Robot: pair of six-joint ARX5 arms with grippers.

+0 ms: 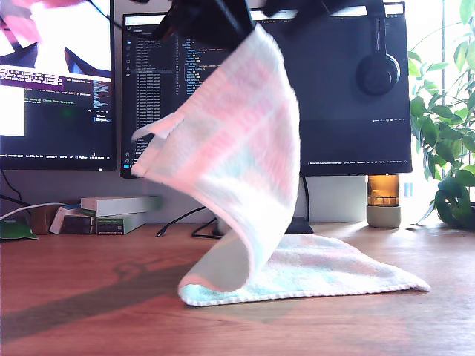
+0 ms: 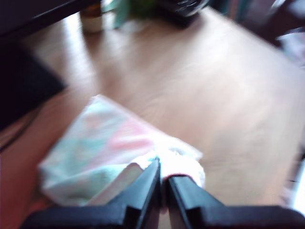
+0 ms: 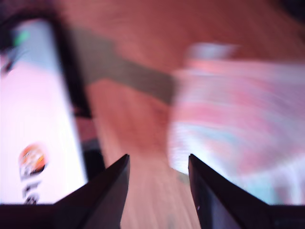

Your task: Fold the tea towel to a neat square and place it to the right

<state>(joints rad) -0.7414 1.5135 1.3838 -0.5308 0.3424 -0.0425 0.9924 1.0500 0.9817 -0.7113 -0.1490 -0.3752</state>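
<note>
The tea towel [image 1: 245, 156], in pink, white and mint checks, hangs from one raised corner near the exterior view's top middle. Its lower part lies spread on the wooden desk [image 1: 89, 297]. My first gripper [image 2: 163, 179] is shut on that raised corner, and the rest of the towel [image 2: 105, 148] trails down to the desk below it. In the exterior view that gripper [image 1: 237, 26] is the dark shape at the towel's top. My second gripper [image 3: 159, 167] is open with nothing between its fingers. A blurred stretch of the towel [image 3: 238, 124] lies beside it, apart from the jaws.
Two monitors [image 1: 56, 81] [image 1: 334, 96] stand behind the towel, with headphones [image 1: 377, 70] hung on the one at the exterior view's right. An amber jar [image 1: 384, 191] and a plant [image 1: 445, 126] stand at that view's right. Boxes [image 1: 119, 211] and cables [image 1: 185, 222] lie under the monitors.
</note>
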